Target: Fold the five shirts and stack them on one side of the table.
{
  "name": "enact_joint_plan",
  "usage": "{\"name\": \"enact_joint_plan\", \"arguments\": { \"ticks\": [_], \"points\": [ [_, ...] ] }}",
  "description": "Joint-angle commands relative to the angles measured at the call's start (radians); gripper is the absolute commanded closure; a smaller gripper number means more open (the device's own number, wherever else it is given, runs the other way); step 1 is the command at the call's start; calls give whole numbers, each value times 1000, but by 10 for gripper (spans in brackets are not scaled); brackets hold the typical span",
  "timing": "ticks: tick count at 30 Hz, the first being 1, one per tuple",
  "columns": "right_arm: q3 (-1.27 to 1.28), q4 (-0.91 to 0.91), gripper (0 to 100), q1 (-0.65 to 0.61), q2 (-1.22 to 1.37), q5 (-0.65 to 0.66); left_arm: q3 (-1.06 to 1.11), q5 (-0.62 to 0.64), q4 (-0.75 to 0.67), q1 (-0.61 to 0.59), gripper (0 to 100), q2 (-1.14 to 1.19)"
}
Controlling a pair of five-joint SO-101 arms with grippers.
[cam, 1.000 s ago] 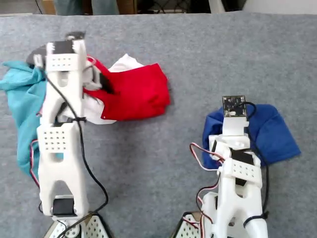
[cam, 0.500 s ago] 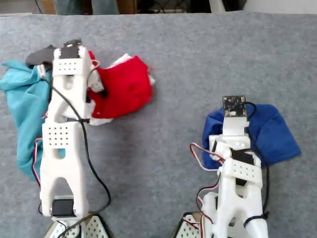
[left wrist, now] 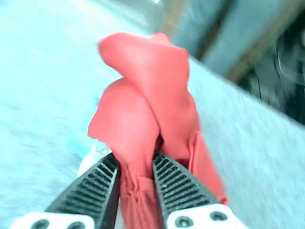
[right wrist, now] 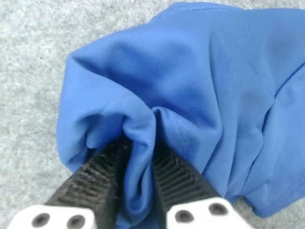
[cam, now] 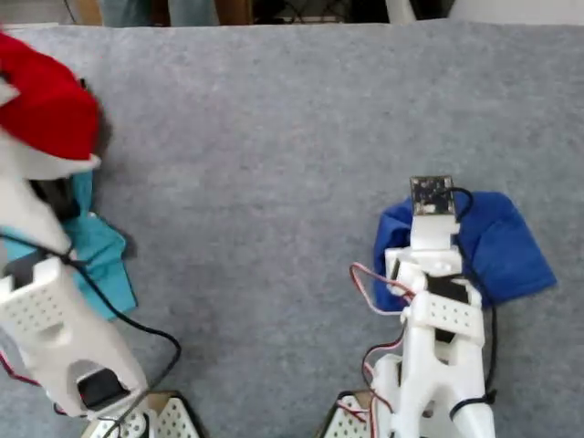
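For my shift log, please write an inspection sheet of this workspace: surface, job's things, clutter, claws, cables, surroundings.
Surface: grey table cover.
Job's things: red, white and dark grey shirts at the left side; teal shirt under the left arm; blue shirt bunched by the right arm.
Clutter: nothing seen.
Claws: left claw shut on red shirt; right claw shut on blue shirt.
Cables: black cable at left arm; red and white wires at right arm.
Surroundings: furniture beyond far edge, unclear.

5 shirts: red point(cam: 46, 100), white, dark grey, teal point(cam: 100, 260), blue point(cam: 511, 246). 2 arms point(cam: 46, 315) point(cam: 438, 319).
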Motion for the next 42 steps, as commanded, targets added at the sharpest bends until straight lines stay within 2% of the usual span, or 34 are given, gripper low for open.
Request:
{"name": "enact_joint_plan", "arguments": {
  "ticks": [1,6,9,13,16,19,25,29,31,33,37,42],
  "points": [
    [7,0,984,-25,10,8,-1,-11,-2,-56,970,-5],
    [5,0,984,-25,10,8,185,-15,-2,-79,967,213],
    [-7,15,984,-29,2,8,286,-61,2,-94,951,316],
    [-174,222,984,-94,2,9,381,-74,2,-148,777,273],
    [-400,430,984,-219,2,9,410,11,2,-237,675,158],
    [-622,540,984,-382,7,9,446,25,2,-306,667,2],
    [-989,477,984,-732,38,5,552,25,2,-410,667,-296],
    [-1245,450,984,-870,151,3,694,23,2,-421,667,-453],
    [-1357,463,984,-855,228,2,777,23,0,-417,667,-505],
    [-1394,502,984,-749,311,2,854,21,-2,-397,667,-540],
    [-1305,612,984,-520,503,3,987,-55,-2,-348,667,-586],
    [-1142,667,984,-359,657,23,1161,-137,-2,-223,667,-631]
  ]
}}
